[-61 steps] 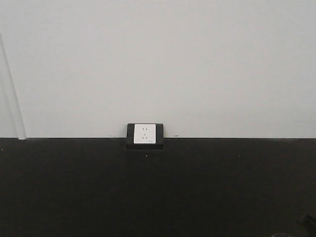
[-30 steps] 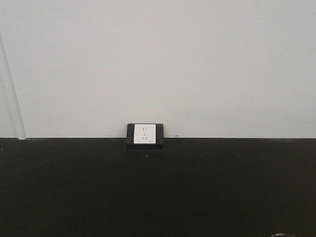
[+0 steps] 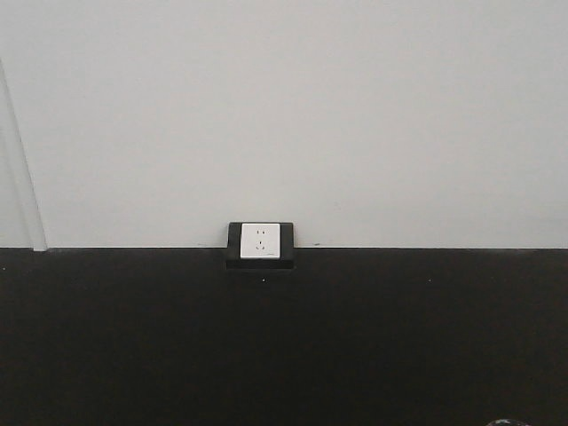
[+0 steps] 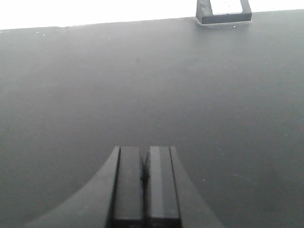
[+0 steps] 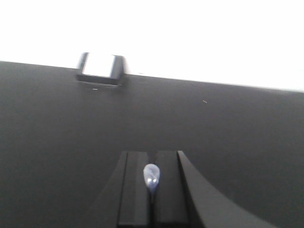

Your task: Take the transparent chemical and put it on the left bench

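In the right wrist view my right gripper (image 5: pixel 152 153) is shut on a small clear, glassy piece (image 5: pixel 151 176) pinched between its black pads; I take it for part of the transparent chemical's container. The rest of the container is hidden. A faint glass rim (image 3: pixel 508 422) shows at the bottom edge of the front view. My left gripper (image 4: pixel 144 148) is shut and empty, held over the black bench top (image 4: pixel 95 95). Neither gripper shows in the front view.
A white wall socket in a black frame (image 3: pixel 260 240) sits where the black bench (image 3: pixel 266 355) meets the white wall. It also shows in the left wrist view (image 4: pixel 223 8) and in the right wrist view (image 5: pixel 100 65).
A dark shape at the bottom right corner of the front view two seconds ago has left the frame. The glass rim stays at the bottom edge.
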Robot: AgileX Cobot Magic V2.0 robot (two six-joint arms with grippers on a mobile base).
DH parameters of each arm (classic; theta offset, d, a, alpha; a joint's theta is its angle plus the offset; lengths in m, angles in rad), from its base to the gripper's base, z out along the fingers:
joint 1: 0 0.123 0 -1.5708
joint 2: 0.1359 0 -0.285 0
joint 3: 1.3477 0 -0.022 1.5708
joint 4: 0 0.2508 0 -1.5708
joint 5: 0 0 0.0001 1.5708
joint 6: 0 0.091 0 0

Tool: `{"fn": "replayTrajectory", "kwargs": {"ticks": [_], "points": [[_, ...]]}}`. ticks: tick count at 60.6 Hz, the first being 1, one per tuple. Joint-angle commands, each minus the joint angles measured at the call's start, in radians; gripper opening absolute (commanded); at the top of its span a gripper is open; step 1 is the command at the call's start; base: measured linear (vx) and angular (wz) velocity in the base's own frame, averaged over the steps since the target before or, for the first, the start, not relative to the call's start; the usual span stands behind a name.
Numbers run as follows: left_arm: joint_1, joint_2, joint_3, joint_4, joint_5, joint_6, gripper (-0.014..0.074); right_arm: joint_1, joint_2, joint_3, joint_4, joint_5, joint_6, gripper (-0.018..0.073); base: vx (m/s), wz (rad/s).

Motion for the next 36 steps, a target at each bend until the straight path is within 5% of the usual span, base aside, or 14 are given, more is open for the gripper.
{"fn": "replayTrajectory", "kwargs": {"ticks": [1,36], "points": [[-0.002,-0.019,0.016,-0.001,-0.078,-0.008,-0.0003,0.002,-0.040,-0.031,0.039,-0.002,-0.034,-0.0001,0.00,0.00],[-0.002,-0.019,0.016,-0.001,-0.078,-0.008,-0.0003,0.000,-0.219,0.178,0.128,-0.004,-0.050,-0.0001,0.00,0.00]]}}
